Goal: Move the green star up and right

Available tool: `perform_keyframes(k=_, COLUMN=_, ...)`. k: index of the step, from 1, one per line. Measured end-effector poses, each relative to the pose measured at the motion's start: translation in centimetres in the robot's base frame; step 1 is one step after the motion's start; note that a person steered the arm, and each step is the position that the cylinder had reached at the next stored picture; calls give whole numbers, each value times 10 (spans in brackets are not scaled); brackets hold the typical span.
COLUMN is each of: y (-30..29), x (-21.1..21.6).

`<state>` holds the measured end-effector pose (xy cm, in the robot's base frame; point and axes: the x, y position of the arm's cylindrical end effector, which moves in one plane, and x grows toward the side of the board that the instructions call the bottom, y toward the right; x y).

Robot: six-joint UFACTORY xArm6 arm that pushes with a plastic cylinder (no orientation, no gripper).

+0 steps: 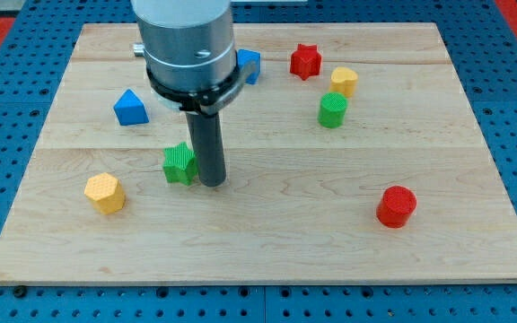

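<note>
**Tip set beside the green star, push not yet made**

No gripper is fitted, so nothing is grasped. My tip (212,182) is seen touching, or just beside, the right edge of the green star (179,164). Left and below the star lies a yellow hexagon (105,192); above and left, a blue triangle (130,107). The star appears unmoved; repositioning to its lower left is judged necessary.
</note>
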<state>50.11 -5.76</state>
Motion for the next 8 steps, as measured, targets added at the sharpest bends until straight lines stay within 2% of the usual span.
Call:
perform_keyframes(k=1, y=-6, x=30)
perform_keyframes(k=2, y=-39, x=25)
perform_keyframes(k=3, y=-49, x=-6)
perform_keyframes(k=4, y=-30, x=-30)
perform_keyframes(k=6, y=-9, x=-57)
perform_keyframes(k=7, y=-7, x=-52)
perform_keyframes(k=8, y=-13, x=-29)
